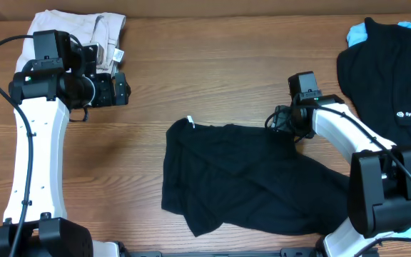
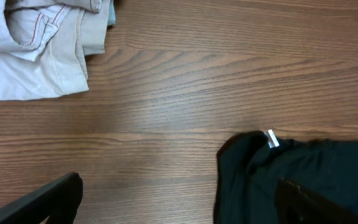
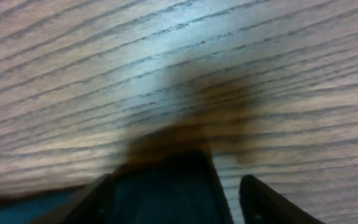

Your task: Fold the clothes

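A plain black T-shirt (image 1: pixel 241 175) lies crumpled on the wooden table, a white tag (image 1: pixel 189 121) at its upper left corner. My right gripper (image 1: pixel 280 120) is low at the shirt's upper right edge. In the right wrist view its fingers (image 3: pixel 266 202) stand apart with a fold of dark fabric (image 3: pixel 160 193) between them and bare wood beside the right finger. My left gripper (image 1: pixel 123 89) hovers wide open at the far left, holding nothing. The left wrist view shows the shirt's corner (image 2: pixel 291 180) beside its right finger.
Beige trousers (image 1: pixel 77 28) lie folded at the back left, under the left arm, also seen as trousers (image 2: pixel 36 50) from the left wrist. A black shirt with a white logo (image 1: pixel 391 71) lies over a light-blue garment (image 1: pixel 359 32) at the back right.
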### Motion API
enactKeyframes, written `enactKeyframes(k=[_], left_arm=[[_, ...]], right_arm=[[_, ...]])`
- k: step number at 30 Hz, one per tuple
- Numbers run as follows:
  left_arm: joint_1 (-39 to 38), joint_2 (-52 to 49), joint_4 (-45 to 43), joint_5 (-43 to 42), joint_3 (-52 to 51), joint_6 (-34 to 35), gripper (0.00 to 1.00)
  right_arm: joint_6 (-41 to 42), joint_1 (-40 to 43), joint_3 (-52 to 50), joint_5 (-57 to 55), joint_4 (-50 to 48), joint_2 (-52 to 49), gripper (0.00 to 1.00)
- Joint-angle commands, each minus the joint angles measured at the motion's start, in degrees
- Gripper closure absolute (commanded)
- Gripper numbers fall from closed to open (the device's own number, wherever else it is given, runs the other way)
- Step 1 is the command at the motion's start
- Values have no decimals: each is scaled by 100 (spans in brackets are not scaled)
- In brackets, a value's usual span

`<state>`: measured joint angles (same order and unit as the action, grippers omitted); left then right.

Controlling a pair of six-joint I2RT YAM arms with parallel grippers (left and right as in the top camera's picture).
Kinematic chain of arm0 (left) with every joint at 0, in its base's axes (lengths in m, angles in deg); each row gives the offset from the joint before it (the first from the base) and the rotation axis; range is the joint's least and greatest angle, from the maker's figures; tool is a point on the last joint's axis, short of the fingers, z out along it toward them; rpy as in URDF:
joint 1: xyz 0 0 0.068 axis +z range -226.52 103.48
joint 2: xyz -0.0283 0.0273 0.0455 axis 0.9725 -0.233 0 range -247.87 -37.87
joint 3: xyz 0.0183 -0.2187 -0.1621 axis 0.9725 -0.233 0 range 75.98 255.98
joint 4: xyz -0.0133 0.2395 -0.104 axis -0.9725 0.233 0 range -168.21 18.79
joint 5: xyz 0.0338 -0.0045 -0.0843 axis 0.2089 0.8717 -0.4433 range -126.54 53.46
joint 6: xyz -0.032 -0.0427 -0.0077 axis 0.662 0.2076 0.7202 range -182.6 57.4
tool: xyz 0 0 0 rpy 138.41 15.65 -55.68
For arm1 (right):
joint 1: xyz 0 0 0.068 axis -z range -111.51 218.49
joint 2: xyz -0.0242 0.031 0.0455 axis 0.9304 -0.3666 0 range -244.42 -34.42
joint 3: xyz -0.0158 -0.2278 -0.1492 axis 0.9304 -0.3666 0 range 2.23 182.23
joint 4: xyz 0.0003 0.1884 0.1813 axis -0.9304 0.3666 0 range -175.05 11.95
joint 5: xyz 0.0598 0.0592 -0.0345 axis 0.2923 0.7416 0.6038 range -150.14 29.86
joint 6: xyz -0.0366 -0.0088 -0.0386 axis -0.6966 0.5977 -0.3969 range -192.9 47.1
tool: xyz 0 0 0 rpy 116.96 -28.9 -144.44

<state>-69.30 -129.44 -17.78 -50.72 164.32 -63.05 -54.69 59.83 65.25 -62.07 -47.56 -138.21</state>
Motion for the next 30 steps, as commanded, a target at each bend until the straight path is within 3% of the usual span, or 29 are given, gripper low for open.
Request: enactKeyframes(k=[1,8,13,18,23,30], left_arm=[[13,7,44,-24,-13,-136,0],[-20,7,46,-28,-17,-131,0],[-17,7,66,-33,-17,-129,0],[-17,7,125,-26,-20,-131,0],[-17,7,105,-28,-22,-131,0],[-7,7,76,-7,-22,-133,0]], right_arm=[[4,7,-103,-35,-258,9,48],[136,7,-396,-9,-752,9,65],[155,7,-649,9,-1093,9,66],[203,4,-743,15,-1259,11,96],[72,4,-411,70,-1228,20,96],[-199,-144,1788,337,31,26,96]])
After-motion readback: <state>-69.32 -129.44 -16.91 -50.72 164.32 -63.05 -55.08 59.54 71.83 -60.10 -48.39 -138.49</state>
